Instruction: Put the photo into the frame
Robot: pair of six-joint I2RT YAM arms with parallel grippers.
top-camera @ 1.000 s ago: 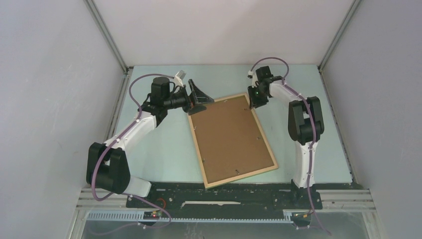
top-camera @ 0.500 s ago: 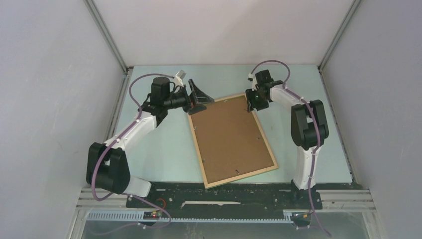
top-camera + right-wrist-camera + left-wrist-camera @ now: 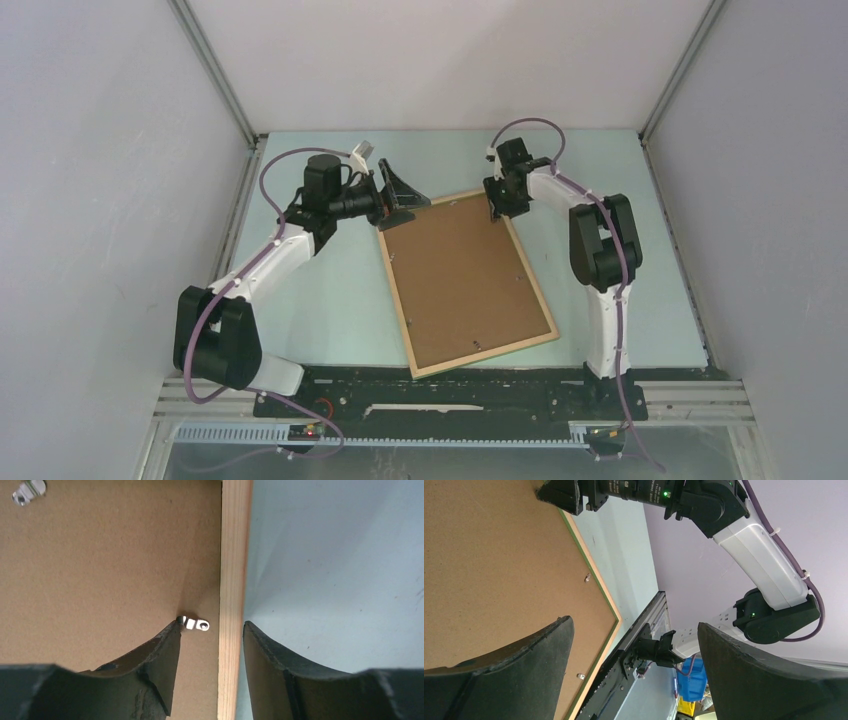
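Observation:
The frame [image 3: 485, 354] lies face down on the table, light wood rim up. Inside the rim shows the plain brown board back of the photo [image 3: 465, 280]. My left gripper [image 3: 400, 195] hovers open at the frame's far left corner, nothing between its fingers [image 3: 634, 622]. My right gripper [image 3: 495, 208] is open at the far right corner. In the right wrist view its jaws [image 3: 212, 623] straddle the wooden rail [image 3: 232, 555], and the left fingertip touches a small metal tab [image 3: 196, 624] on the board [image 3: 110, 565]. The photo's picture side is hidden.
Grey enclosure walls [image 3: 120, 200] close in the pale green table [image 3: 330, 300] on three sides. A black mounting rail [image 3: 450, 390] runs along the near edge. More metal tabs [image 3: 27, 491] sit around the board's border.
My right gripper has shifted left along the frame's far right corner and its jaws have spread wider. The left arm, frame and board have not moved.

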